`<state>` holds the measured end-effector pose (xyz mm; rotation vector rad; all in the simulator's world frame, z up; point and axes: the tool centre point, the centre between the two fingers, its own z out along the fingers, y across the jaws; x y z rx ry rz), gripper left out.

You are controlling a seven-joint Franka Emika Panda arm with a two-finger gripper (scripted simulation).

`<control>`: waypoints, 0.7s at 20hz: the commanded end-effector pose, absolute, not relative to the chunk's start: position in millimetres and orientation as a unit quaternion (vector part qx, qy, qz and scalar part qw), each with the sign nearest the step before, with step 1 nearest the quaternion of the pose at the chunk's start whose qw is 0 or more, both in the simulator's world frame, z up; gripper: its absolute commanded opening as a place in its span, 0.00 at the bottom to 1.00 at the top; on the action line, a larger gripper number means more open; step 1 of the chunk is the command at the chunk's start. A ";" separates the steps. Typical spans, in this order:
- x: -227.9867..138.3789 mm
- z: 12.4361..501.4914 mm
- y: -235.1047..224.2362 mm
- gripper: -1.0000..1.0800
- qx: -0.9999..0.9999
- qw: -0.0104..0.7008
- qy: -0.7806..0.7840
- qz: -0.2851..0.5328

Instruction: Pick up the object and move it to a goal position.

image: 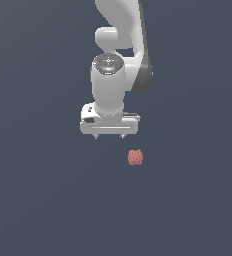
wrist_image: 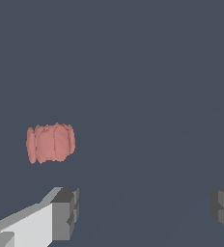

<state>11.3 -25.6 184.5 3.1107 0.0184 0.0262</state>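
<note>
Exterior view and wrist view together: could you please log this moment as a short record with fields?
object: small reddish-pink, lumpy, roundish blob, lying on the dark grey surface
hand: white two-fingered hand, open, empty
relation: blob is apart from the hand, towards the exterior view's right and lower in the picture; not between the fingers
task stage: not yet grasped

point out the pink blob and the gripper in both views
pink blob [image: 135, 157], exterior view, middle of its bumpy body
pink blob [wrist_image: 50, 143], wrist view, middle of its ridged side
gripper [image: 108, 137], exterior view, between its fingertips
gripper [wrist_image: 143, 212], wrist view, gap between fingertips
</note>
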 end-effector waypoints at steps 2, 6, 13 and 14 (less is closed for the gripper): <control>11.7 183.6 -24.6 0.96 1.000 0.016 0.007 0.008; 14.6 175.3 -14.1 0.96 1.000 0.015 0.011 0.008; 23.7 139.5 31.0 0.96 1.000 0.010 0.028 0.005; 24.8 132.3 40.0 0.96 0.999 0.008 0.031 0.004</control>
